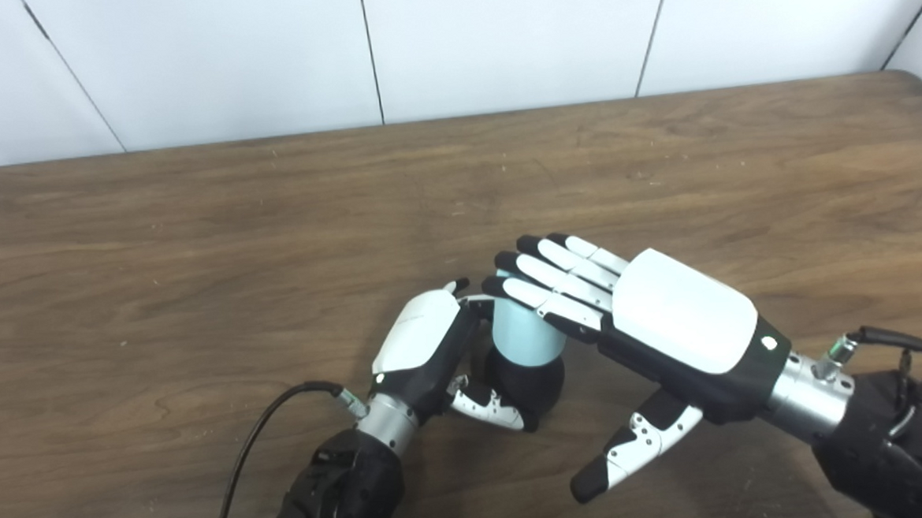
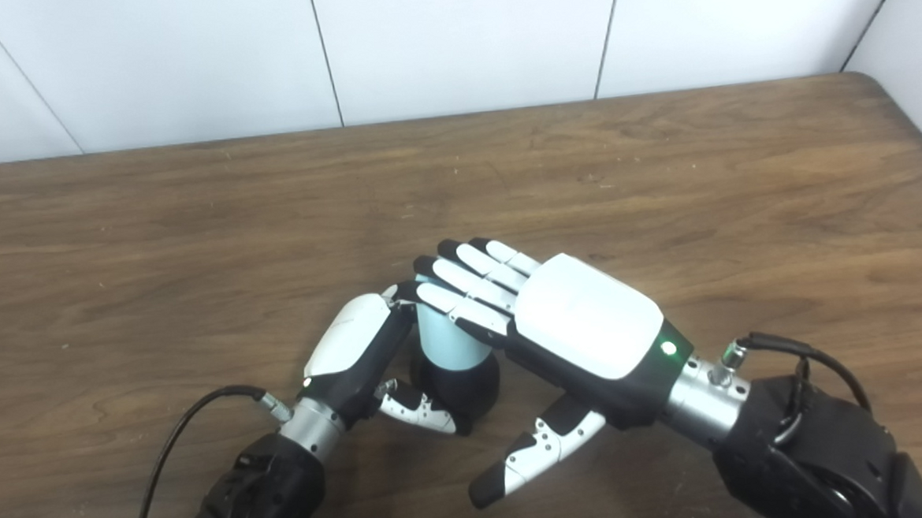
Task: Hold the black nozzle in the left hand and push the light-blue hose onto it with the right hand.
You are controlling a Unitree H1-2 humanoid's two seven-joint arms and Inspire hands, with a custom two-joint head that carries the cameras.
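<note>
My left hand (image 1: 422,348) wraps the black nozzle (image 1: 532,381), which stands on the counter (image 1: 193,265). The light-blue hose (image 1: 521,331) sits on top. My right hand (image 1: 653,320), fingers (image 1: 545,274) straight and together, lies flat over it; I should press straight down, slowly.

Just below the middle of the frame, the black nozzle (image 1: 532,380) stands upright, a rounded dark bulb resting on the wood. The light-blue hose (image 1: 519,335), a short pale cylinder, sits upright directly atop it, its lower end over the nozzle's top.
</note>
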